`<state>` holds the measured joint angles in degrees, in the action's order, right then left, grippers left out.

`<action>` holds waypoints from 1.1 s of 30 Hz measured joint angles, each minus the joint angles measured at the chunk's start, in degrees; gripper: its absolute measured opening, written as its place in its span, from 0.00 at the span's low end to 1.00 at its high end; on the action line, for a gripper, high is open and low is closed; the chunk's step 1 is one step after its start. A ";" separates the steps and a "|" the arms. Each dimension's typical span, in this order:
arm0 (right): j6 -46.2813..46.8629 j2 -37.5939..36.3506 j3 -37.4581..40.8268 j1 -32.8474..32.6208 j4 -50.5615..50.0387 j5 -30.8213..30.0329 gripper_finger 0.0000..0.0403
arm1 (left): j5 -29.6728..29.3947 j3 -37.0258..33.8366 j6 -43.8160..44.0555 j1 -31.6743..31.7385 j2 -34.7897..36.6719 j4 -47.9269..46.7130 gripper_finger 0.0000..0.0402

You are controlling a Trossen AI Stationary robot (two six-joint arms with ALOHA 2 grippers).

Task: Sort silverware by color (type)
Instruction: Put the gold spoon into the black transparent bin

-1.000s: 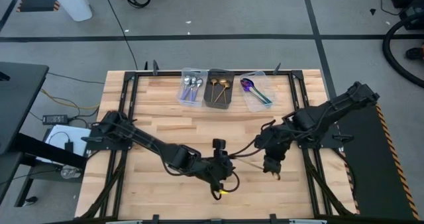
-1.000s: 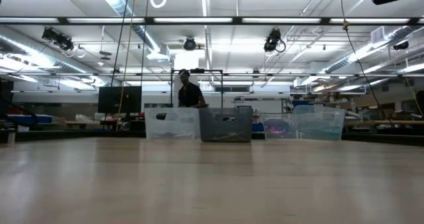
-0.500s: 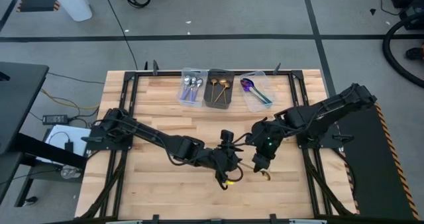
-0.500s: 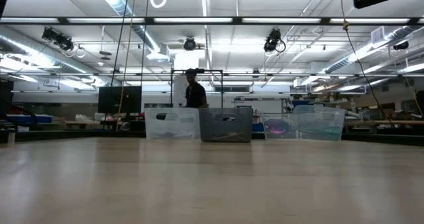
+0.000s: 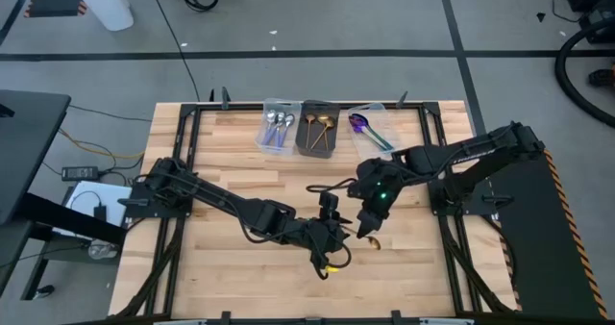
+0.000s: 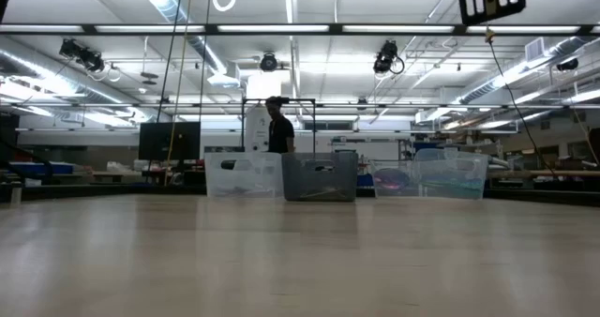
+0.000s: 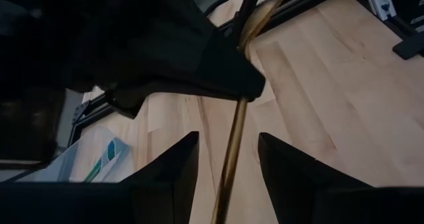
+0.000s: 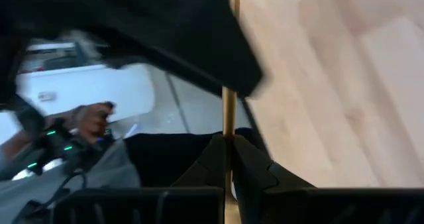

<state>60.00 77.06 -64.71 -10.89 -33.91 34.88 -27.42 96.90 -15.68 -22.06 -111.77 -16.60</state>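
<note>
Right gripper (image 5: 366, 233): moved since a second ago from the tabletop's (image 5: 231, 147) right-centre toward the middle; jaws clenched on a gold spoon (image 5: 373, 240), carried above the wood. Left gripper (image 5: 328, 237): shifted right, now just beside it; jaws released, the spoon's handle (image 7: 233, 148) between them, seen in the left wrist view. Bins (image 5: 315, 128): back edge, holding the other spoons. Low view only: person (image 6: 278, 130) beyond the bins.
</note>
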 joint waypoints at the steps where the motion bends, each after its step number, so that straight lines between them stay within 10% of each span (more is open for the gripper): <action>1: 0.07 0.00 0.00 0.10 1.44 0.77 0.04 | -0.04 0.00 -0.02 0.00 0.00 0.00 0.41; 33: 0.04 -0.07 0.00 -0.59 3.89 -6.59 0.19 | 2.03 -0.04 3.15 0.15 -0.07 -1.87 0.05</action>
<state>60.04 76.99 -64.71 -11.48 -30.02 28.29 -25.39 96.86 -12.54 -21.91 -111.83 -18.47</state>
